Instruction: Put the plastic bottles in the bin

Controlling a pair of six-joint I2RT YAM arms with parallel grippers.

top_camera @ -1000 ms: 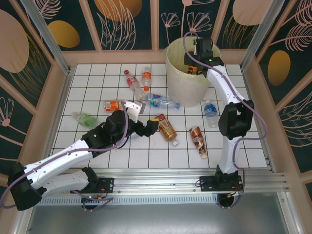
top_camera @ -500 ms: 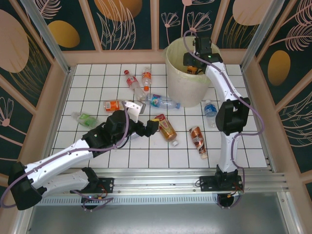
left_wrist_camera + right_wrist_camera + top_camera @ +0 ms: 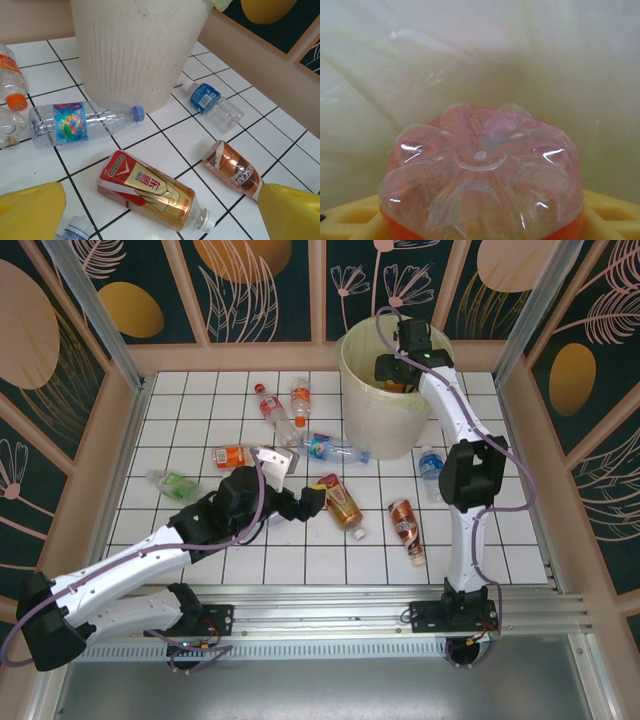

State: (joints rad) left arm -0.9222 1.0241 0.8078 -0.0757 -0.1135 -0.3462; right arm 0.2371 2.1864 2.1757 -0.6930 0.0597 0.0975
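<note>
The right gripper (image 3: 393,373) hangs in the mouth of the bin (image 3: 368,418), its claw grasping an orange bottle (image 3: 480,175) base-up against the liner, so this one looks only a drop away from done. The left gripper (image 3: 160,214) stands wide open and empty well above and to the side of a red-and-gold bottle (image 3: 150,192) lying on the tiled table (image 3: 200,390). At least eight bottles lie scattered there, among them a blue-label bottle (image 3: 80,122) just beside the bin's foot and a brown bottle (image 3: 235,170), so most of the job seems left.
</note>
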